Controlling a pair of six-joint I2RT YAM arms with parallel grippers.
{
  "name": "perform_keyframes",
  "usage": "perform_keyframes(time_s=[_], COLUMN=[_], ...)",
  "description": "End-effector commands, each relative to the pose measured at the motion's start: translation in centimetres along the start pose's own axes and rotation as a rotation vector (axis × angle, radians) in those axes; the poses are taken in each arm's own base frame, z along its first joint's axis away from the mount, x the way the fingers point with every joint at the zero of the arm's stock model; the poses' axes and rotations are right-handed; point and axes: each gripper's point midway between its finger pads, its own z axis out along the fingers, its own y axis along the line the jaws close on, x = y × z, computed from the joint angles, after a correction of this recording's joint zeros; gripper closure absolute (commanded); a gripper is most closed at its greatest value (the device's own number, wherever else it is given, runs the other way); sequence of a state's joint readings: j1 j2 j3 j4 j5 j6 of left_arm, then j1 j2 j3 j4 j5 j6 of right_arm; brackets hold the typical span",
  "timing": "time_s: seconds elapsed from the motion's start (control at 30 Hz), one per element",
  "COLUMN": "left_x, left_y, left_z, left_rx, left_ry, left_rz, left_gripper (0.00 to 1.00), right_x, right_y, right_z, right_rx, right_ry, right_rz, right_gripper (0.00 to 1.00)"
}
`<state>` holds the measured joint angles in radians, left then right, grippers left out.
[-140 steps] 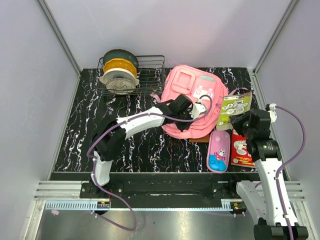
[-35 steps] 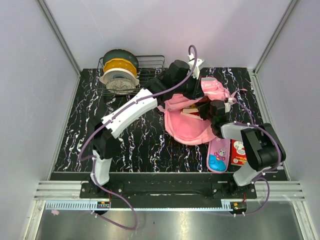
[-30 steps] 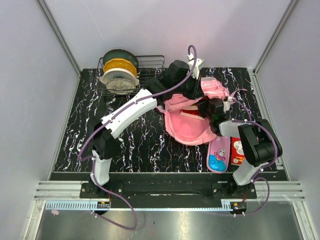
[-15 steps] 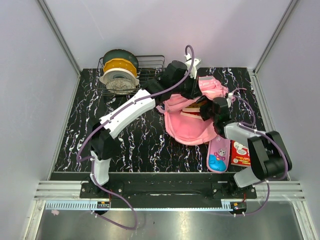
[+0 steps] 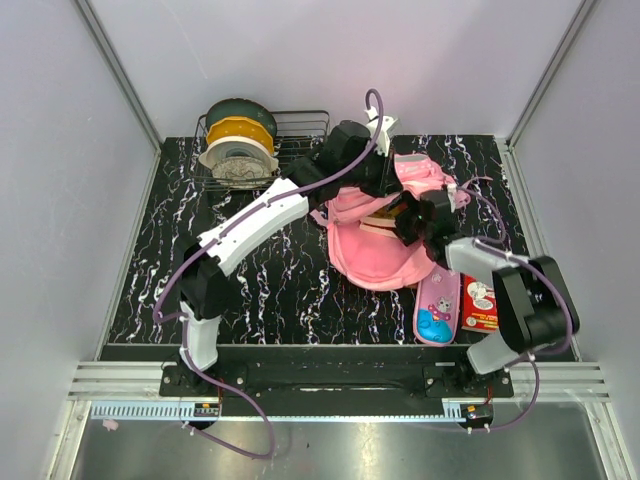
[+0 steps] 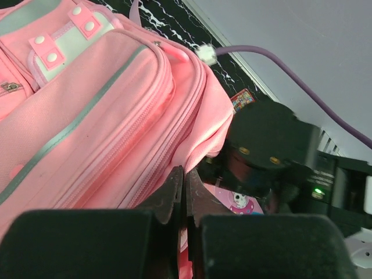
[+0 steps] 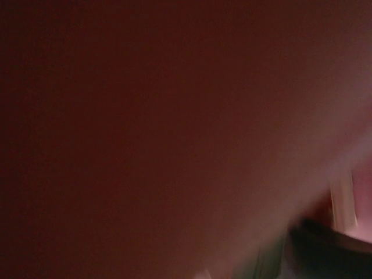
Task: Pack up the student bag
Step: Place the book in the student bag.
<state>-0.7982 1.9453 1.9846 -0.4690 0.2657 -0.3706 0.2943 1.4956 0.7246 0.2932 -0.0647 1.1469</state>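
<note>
The pink student bag [image 5: 372, 256] lies right of the table's centre with its mouth held up. My left gripper [image 5: 386, 182] reaches over its top and is shut on the pink fabric edge; in the left wrist view the fingertips [image 6: 185, 175] meet on the bag [image 6: 87, 110]. My right gripper [image 5: 408, 216] is pushed into the bag's mouth, its fingers hidden by fabric. The right wrist view is only dark red blur, with no fingers visible. The right arm's black body [image 6: 270, 145] sits just beyond the bag's edge.
A pink cartoon pencil case [image 5: 437, 308] and a red booklet [image 5: 480, 306] lie beside the bag's right. A wire basket [image 5: 300, 150] with plates and bowls stands at the back left. Grey walls enclose the black marbled table [image 5: 170, 260].
The green booklet held by the right gripper earlier no longer shows. Over the last second the right gripper stayed at the bag's mouth while its elbow swung right. The left gripper lifted the flap slightly.
</note>
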Motion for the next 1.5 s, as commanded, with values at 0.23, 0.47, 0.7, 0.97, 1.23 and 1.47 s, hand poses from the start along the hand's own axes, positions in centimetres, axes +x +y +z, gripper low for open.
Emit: perform_keyframes(time_s=[0.23,0.47,0.7,0.97,1.23,1.47], left_x=[-7.0,-6.9,-5.8,-3.6,-2.6,0.2], left_y=[-2.9,-1.9,0.8,7.6,5.3,6.1], left_z=[-4.9,-4.3,-3.8,-5.1,-6.5,-5.7], left_rx=[0.075,0.077,-0.001,-0.104,0.009,0.014], left_ry=[-0.230,-0.221,-0.192,-0.177,-0.171,-0.078], left_rz=[0.054,0.036,0.037,-0.047,-0.048,-0.038], left_gripper=[1.00,1.00,1.00,1.00,1.00,0.65], right_x=[0.2,1.9,2.5,1.3,-1.0,-6.7], right_y=[2.1,-0.4,2.0,-2.8,-4.5,-5.8], right_z=[-0.3,-5.1,-10.5,-17.4,-17.4,-17.0], right_rx=[-0.055,-0.007,-0.108,0.058,0.197,0.381], right_ry=[0.058,0.104,0.141,0.006,-0.110,-0.201], right_rz=[-0.029,-0.089,-0.194,-0.217,-0.132,-0.146], right_gripper=[0.02,0.01,0.04,0.05,0.01,0.00])
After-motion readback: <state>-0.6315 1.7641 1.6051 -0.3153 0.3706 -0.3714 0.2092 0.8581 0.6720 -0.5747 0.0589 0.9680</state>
